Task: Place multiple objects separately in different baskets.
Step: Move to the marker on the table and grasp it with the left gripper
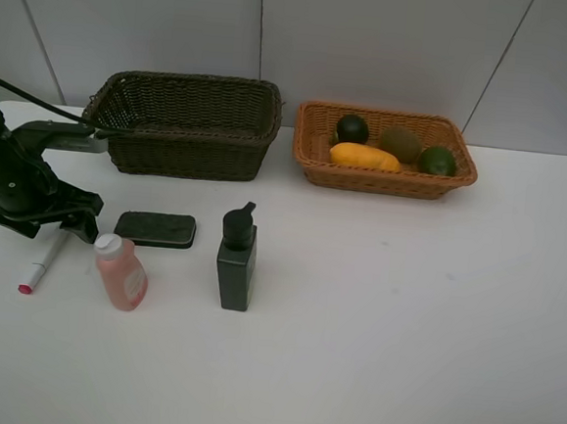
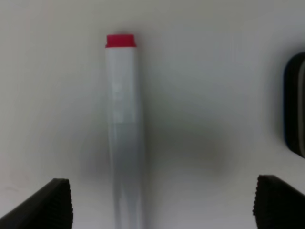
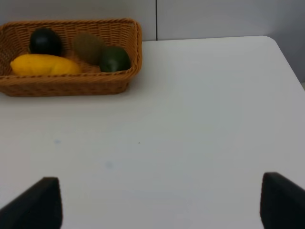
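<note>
Orange-tan wicker forms the shallower basket (image 1: 384, 181) at the back right of the white counter (image 1: 402, 329). All four fruits lie inside it: the dark mangosteen (image 1: 352, 129), the brown kiwi (image 1: 401, 143), the green lime (image 1: 437, 161) and, along its front wall, the yellow mango (image 1: 364, 157). Just beside it on the left stands the deeper dark brown-green basket (image 1: 190, 154). In front of that basket, on the counter, are the flat black block (image 1: 155, 228), the pink bottle (image 1: 123, 276) with its white cap just in front of the block, and the black pump bottle (image 1: 235, 262) upright to the right of both. The white marker (image 1: 42, 264) lies left of the pink bottle, its pink cap toward the counter's front edge. The left hand (image 2: 164, 202) is over the marker's uncapped end, spread fully wide with one finger on each side of the barrel and apart from it; it has hold of nothing. The right hand (image 3: 162, 202) is likewise spread fully wide and grips nothing, above the counter and well apart from the shallower basket.
</note>
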You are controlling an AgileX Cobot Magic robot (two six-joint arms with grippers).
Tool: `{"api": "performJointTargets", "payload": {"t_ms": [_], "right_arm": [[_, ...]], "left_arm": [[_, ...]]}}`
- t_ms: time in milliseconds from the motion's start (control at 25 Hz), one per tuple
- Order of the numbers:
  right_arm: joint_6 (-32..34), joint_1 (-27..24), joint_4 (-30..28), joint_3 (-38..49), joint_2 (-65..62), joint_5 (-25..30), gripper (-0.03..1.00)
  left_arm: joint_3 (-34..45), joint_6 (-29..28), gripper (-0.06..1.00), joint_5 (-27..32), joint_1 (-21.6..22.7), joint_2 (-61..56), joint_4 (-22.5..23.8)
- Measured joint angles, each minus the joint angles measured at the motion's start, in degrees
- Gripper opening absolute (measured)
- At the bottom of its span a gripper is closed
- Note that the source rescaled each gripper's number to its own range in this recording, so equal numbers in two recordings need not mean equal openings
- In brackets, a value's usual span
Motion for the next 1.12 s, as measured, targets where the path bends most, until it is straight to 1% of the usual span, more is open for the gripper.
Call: {"api": "performJointTargets", "payload": {"t_ms": [480, 560, 600, 640, 680, 720, 760, 800, 840, 920, 1120], "right_arm": [[0.00, 0.00, 0.00, 0.00, 0.00, 0.00, 1.00], [0.00, 0.00, 0.00, 0.00, 0.00, 0.00, 1.00], [0.00, 0.00, 0.00, 0.00, 0.00, 0.00, 1.00], [0.00, 0.00, 0.00, 0.00, 0.00, 0.00, 1.00], [0.00, 0.00, 0.00, 0.00, 0.00, 0.00, 1.00], [0.00, 0.00, 0.00, 0.00, 0.00, 0.00, 1.00], [0.00, 0.00, 0.00, 0.00, 0.00, 0.00, 1.00], [0.00, 0.00, 0.00, 0.00, 0.00, 0.00, 1.00], [0.00, 0.00, 0.00, 0.00, 0.00, 0.00, 1.00], [0.00, 0.00, 0.00, 0.00, 0.00, 0.00, 1.00], [0.00, 0.00, 0.00, 0.00, 0.00, 0.00, 1.00]], "left_arm": [[-0.34, -0.05, 1.00, -0.90, 0.87, 2.77, 0.22], [-0.53, -0.05, 0.98, -0.57, 0.87, 2.91, 0.37], [-0.53, -0.05, 0.93, -0.49, 0.87, 2.96, 0.56], [-0.53, -0.33, 0.83, -0.31, 0.91, 2.96, 0.61], [-0.59, -0.55, 0.71, -0.14, 0.93, 2.96, 0.62], [-0.59, -0.75, 0.49, -0.02, 0.93, 3.02, 0.62], [-0.59, -0.82, 0.30, 0.16, 0.93, 3.02, 0.62], [-0.59, -0.88, 0.08, 0.35, 0.93, 3.08, 0.62], [-0.64, -0.88, 0.00, 0.42, 0.93, 3.13, 0.62], [-0.64, -0.88, 0.04, 0.42, 0.93, 3.13, 0.62], [-0.64, -0.93, 0.04, 0.42, 0.93, 3.13, 0.62]]}}
